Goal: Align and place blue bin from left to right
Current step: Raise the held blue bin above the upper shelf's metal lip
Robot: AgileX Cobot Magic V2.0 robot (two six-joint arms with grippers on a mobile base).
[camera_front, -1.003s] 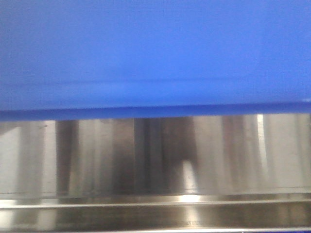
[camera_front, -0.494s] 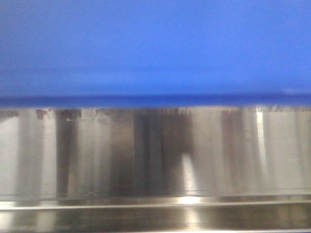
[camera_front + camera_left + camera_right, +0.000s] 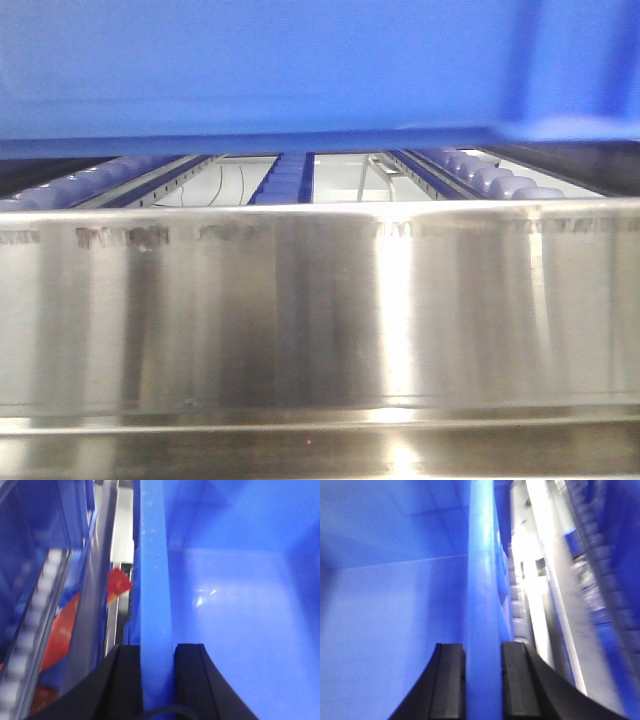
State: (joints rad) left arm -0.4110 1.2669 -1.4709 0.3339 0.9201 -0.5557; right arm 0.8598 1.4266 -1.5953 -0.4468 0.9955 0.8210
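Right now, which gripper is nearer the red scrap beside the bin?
Left. The left gripper clamps the blue bin wall next to the red scrap; the right gripper clamps the opposite wall.

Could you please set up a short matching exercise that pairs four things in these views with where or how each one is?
Things:
1. blue bin
2. right gripper
3. steel panel
4. red scrap

Places or states:
A. shiny, across the front view's lower half
B. shut on the rim of a bin wall
C. outside the bin, seen from the left wrist
D. across the top of the front view, above the rollers

Pairs: 1-D; 2-B; 3-A; 4-C
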